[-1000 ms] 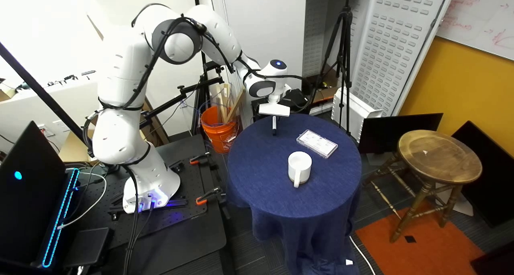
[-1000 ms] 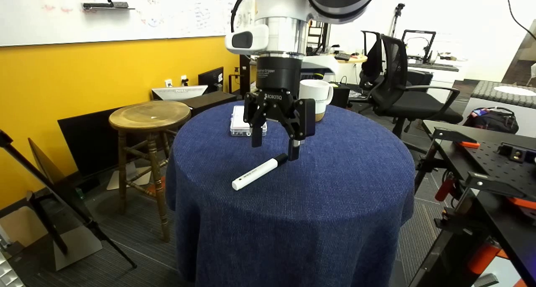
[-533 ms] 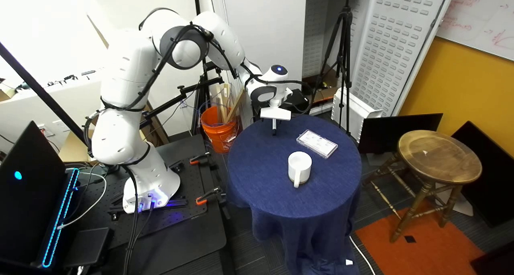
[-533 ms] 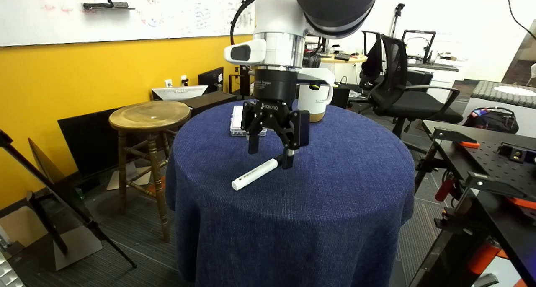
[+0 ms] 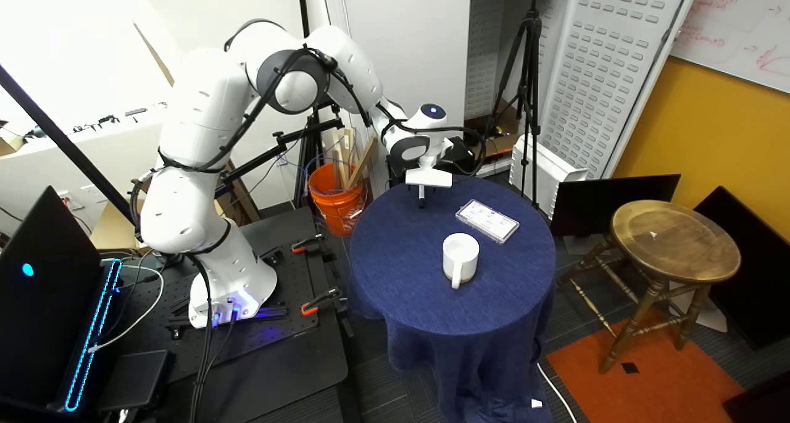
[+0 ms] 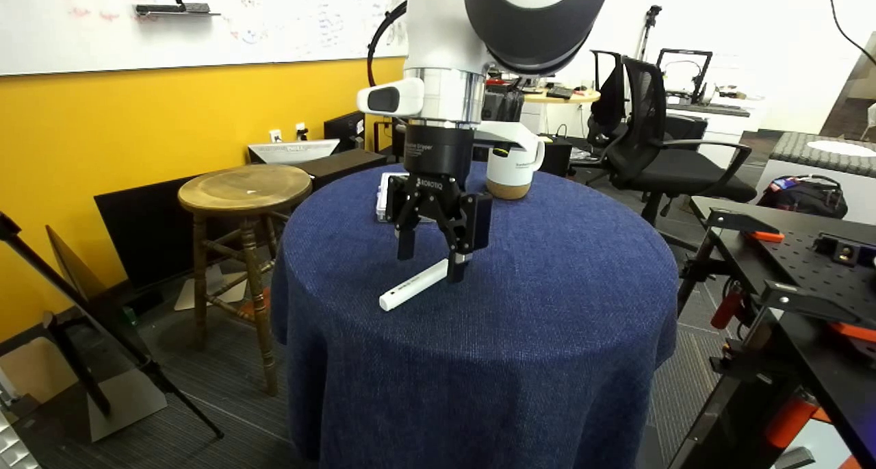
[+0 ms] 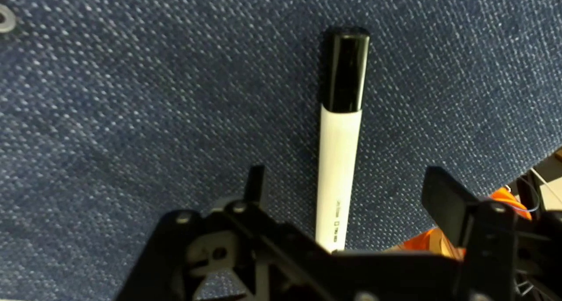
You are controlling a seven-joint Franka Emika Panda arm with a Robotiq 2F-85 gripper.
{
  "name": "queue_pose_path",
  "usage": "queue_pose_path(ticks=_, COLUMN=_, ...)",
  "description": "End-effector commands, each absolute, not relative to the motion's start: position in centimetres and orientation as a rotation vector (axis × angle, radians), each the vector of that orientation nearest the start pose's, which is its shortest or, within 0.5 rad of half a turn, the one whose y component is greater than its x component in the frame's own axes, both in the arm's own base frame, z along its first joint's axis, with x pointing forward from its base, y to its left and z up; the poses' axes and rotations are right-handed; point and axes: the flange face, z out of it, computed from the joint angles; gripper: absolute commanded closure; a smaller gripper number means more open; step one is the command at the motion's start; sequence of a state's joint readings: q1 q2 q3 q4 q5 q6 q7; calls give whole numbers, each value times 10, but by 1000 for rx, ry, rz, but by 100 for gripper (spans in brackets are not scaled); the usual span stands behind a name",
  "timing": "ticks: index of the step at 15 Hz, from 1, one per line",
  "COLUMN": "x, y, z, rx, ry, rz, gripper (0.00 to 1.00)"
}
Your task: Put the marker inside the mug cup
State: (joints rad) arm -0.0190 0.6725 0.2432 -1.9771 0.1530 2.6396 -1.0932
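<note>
Marker (image 7: 340,160) lies flat on the desk (image 6: 568,277), outside the mug (image 5: 464,259) and well apart from it, capped end nearer the mug. Fingers (image 7: 448,204) are apart, clamped on nothing; in the wrist view one stands each side of the marker's white barrel. Reads to me as the grasp approach: roughly lined up, no grip made. Next, I'd say: drop around the marker if there's gap left, close square across the barrel, lift, then tip it upright over the mug. Barrel could roll if one side nudges first. Hard to read: height over the marker; can't say if it's being touched. In an exterior view one of the fingers (image 6: 456,270) covers the marker's cap; in the wrist view black linkage (image 7: 390,270) hides its plain end, and the mug is out of shot. Pale ring (image 7: 10,19), well apart from the marker, is cut off at the edge; can't ID it.
</note>
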Motion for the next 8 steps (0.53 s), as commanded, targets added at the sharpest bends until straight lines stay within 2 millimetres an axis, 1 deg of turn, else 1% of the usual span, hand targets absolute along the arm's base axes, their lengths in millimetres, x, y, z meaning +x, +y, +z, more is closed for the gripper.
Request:
queue_pose_path(ticks=1, x=601, y=132, z=129, rx=-2477, ry=-1580, rz=-173, gripper=42)
queue_pose_path(ticks=3, x=602, y=132, z=129, rx=-2473, ry=-1585, rz=-172, gripper=55)
queue_pose_path(ticks=4, x=603, y=132, z=128, rx=-2472, ry=-1586, rz=-174, gripper=65)
queue_pose_path(ticks=7, x=604, y=133, z=126, rx=-2470, ry=-1585, rz=-173, gripper=81)
queue_pose_path(ticks=8, x=604, y=133, z=126, rx=-2471, ry=-1584, rz=-174, gripper=95)
